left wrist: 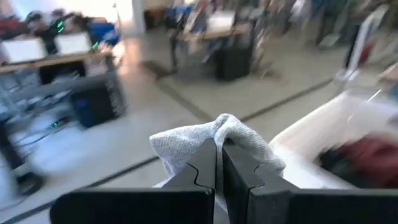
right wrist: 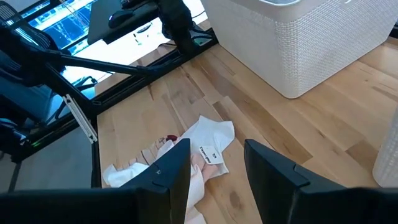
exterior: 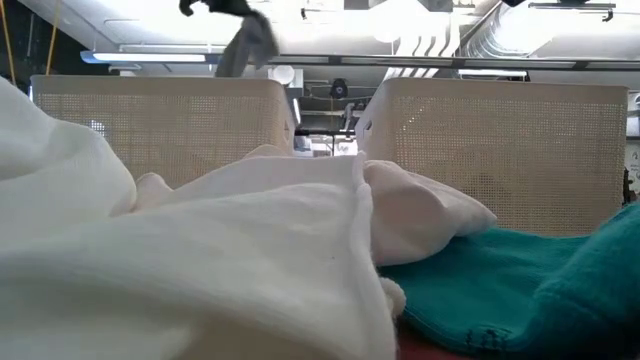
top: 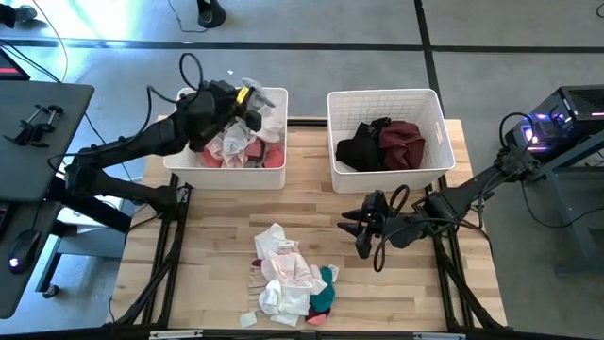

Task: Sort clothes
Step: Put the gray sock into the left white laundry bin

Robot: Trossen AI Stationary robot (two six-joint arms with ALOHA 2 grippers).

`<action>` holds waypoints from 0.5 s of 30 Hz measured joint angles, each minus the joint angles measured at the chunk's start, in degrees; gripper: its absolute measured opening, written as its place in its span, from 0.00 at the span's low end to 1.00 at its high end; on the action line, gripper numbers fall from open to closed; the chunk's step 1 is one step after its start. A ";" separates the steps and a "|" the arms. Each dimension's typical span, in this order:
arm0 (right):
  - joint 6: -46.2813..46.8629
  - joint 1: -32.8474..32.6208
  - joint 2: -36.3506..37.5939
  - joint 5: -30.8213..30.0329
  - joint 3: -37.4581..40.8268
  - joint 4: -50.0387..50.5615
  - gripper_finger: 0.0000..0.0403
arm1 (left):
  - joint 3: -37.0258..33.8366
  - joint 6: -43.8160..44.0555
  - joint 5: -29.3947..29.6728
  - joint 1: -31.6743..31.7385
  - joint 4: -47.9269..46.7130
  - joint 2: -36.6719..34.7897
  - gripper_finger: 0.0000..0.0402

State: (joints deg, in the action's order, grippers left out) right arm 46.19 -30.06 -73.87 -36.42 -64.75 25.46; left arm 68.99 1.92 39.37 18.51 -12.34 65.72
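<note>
Sorting looks roughly half done, judging by how the small soft fabric garments lie: the white slatted plastic basket at upper left of the high view (top: 275, 177) holds pale, pink and coral pieces (top: 238, 146), while the matching white basket at upper centre-right (top: 439, 113) holds a black garment (top: 357, 148) and a maroon one (top: 403, 140). A loose heap of white, pink and teal clothes (top: 289, 281) waits on the light wooden table (top: 215, 255) in the lower centre, so a fair share is left. The left pincer (left wrist: 217, 163) hangs over the left basket with its fingers closed on a small grey knit garment (left wrist: 202, 138), apparently about to drop it there. The right pincer (right wrist: 216, 171) hovers above the table beside the heap, fingers apart and holding nothing. Much is hard to read: the low view is almost filled by white cloth (exterior: 200, 260) and teal cloth (exterior: 540, 290) close to the lens, the left wrist view is smeared, and how many pieces lie under the heap cannot be told.
</note>
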 joint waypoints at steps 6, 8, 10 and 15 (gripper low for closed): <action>-0.13 0.00 0.00 -0.01 0.00 0.61 0.34 | 0.00 3.68 1.27 4.23 -14.79 0.01 0.00; -0.13 0.01 0.00 -0.01 0.00 0.78 0.34 | 0.00 6.25 1.30 5.32 -19.36 0.09 0.00; -0.14 0.07 0.00 -0.01 0.00 0.98 0.34 | 0.00 9.11 1.29 6.17 -22.99 0.10 0.00; -0.15 0.07 0.00 -0.01 0.00 1.13 0.34 | 0.00 17.58 1.32 7.32 -30.60 0.10 0.01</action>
State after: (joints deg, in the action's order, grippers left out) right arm 46.04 -30.00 -73.87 -36.42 -64.75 26.59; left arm 68.99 19.50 40.69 25.83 -42.93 65.82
